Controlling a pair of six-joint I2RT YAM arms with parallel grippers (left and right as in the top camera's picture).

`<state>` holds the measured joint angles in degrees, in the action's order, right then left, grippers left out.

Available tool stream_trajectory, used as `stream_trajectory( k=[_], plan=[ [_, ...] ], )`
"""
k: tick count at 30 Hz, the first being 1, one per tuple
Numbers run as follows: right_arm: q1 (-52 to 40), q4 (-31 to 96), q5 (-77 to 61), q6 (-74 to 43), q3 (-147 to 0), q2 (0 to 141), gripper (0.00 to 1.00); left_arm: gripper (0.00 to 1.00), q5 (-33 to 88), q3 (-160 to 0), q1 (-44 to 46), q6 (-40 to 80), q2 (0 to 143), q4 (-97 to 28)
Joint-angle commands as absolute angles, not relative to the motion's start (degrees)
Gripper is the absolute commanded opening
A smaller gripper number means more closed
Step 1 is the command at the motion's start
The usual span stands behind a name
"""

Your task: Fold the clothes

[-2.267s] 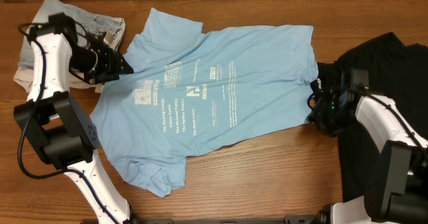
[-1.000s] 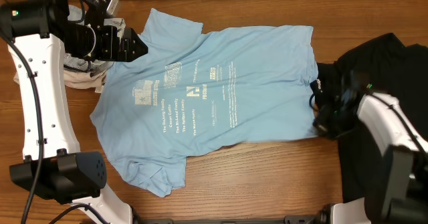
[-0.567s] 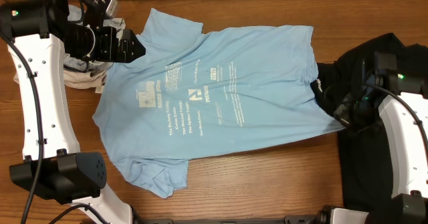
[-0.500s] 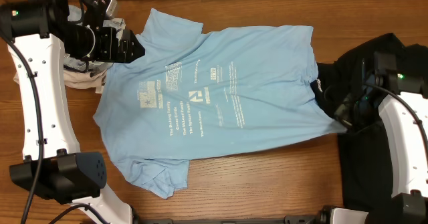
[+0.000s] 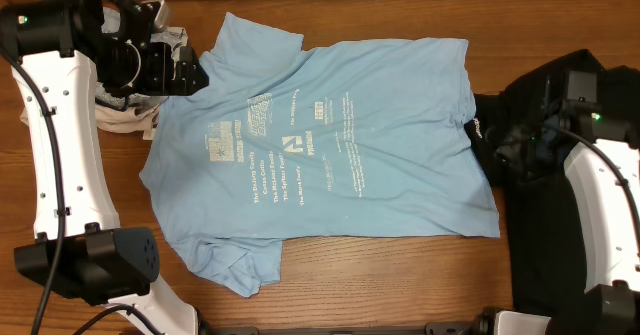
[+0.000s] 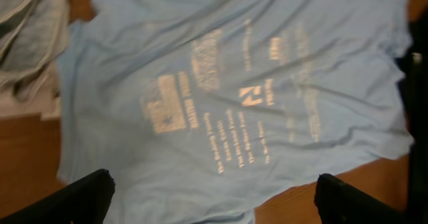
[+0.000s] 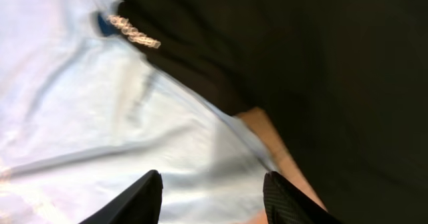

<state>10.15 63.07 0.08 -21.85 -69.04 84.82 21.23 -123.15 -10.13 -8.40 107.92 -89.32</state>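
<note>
The sky-blue T-shirt [image 5: 330, 145] with white lettering lies spread flat across the table; it also fills the left wrist view [image 6: 227, 83] and shows in the right wrist view [image 7: 100, 137]. The black T-shirt [image 5: 560, 105] lies at the right and fills the upper right of the right wrist view [image 7: 301, 63]. My left gripper [image 5: 185, 72] hovers high over the shirt's upper left sleeve, open and empty [image 6: 207, 197]. My right gripper [image 5: 505, 160] is open and empty [image 7: 212, 197] above the blue shirt's lower right hem corner, beside the black shirt.
A pile of grey and white garments [image 5: 130, 105] lies at the far left under the left arm, also seen in the left wrist view [image 6: 27, 30]. Bare wood table [image 5: 400, 275] shows along the front.
The right gripper pulled the blue shirt's lower right corner outward, let it go and lifted away; that hem now lies flatter and wider. The left arm rose earlier and is still moving.
</note>
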Motion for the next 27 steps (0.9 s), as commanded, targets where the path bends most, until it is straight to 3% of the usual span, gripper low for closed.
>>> stream_trajectory(
  k=[1,3,5,9,12,18,20,22,27],
  plan=[
    [10.0,58.6,-10.9,-16.2,-63.9,85.0,0.46,0.98,8.7,-123.4,-10.9,3.8,108.1,-90.4],
    [9.6,55.3,-14.5,-14.7,-59.9,85.0,0.32,0.96,6.0,-122.7,-11.6,6.5,108.1,-91.4],
    [9.1,52.8,-15.6,-14.7,-55.9,85.0,0.25,0.82,5.3,-120.9,-12.2,7.6,108.1,-91.7],
    [8.3,47.5,-15.6,-15.1,-48.2,85.0,0.16,0.29,5.3,-114.0,-13.6,10.8,108.1,-90.2],
    [8.3,44.6,-15.4,-18.7,-44.5,85.0,0.14,0.04,5.4,-107.6,-14.4,12.4,108.1,-86.8],
    [8.3,39.8,-12.8,-27.0,-36.0,85.0,0.14,0.04,5.6,-97.2,-14.8,12.5,108.1,-81.4],
    [8.4,40.1,-10.9,-31.4,-33.7,85.0,0.06,0.04,5.8,-94.5,-14.8,12.5,108.1,-80.0],
    [8.4,42.3,-9.6,-35.4,-33.2,84.9,0.04,0.04,5.8,-92.0,-14.8,12.5,108.1,-78.6],
    [8.4,48.0,-9.6,-37.1,-37.0,83.9,0.08,0.21,5.6,-87.0,-15.1,14.5,108.1,-75.2]
  ],
)
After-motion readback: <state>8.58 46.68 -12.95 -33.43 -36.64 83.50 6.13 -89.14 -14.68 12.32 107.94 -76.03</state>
